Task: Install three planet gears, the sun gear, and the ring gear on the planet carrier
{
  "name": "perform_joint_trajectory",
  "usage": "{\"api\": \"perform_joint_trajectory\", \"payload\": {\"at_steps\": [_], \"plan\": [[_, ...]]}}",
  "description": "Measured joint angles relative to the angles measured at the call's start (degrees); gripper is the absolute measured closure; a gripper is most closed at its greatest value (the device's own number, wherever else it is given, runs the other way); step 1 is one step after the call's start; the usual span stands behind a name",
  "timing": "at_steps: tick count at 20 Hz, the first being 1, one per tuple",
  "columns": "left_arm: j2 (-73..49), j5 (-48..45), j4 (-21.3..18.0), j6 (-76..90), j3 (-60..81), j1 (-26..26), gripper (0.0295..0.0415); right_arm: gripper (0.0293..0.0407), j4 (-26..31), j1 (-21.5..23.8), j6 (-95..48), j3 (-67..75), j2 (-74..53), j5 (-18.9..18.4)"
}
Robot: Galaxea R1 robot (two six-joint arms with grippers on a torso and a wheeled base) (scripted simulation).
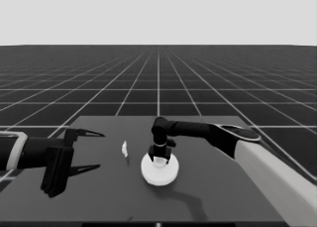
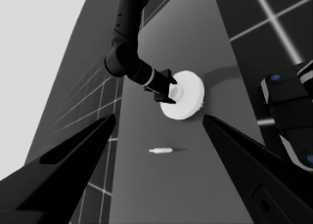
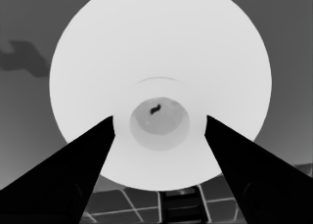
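Observation:
The ring gear, the larger round part (image 1: 158,176) (image 2: 191,99) (image 3: 156,43), lies at the table's middle as a thick white disc with a raised hub. My right gripper (image 1: 161,159) (image 2: 169,92) (image 3: 159,119) points straight down onto it. It is open, one finger on each side of the hub, with a gap showing on both sides. The planet gears, the sun gear and the planet carrier are hidden from every view. My left gripper (image 1: 101,150) (image 2: 159,116) waits open over the table's left end, holding nothing.
A thin white piece (image 1: 125,148) (image 2: 160,149) lies alone between the left gripper and the disc. Dark machinery with blue lights (image 2: 288,111) shows past the table's edge. The right arm's pale forearm (image 1: 277,172) crosses the table's right side.

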Motion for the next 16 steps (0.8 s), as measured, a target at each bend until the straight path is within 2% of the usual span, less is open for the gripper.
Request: {"api": "perform_joint_trajectory", "payload": {"at_steps": [16], "plan": [[0.00, 0.00, 0.00, 0.00, 0.00, 0.00, 0.0326, 0.0351, -0.02, -0.11, 8.00, -0.02, -0.03, -0.02]]}}
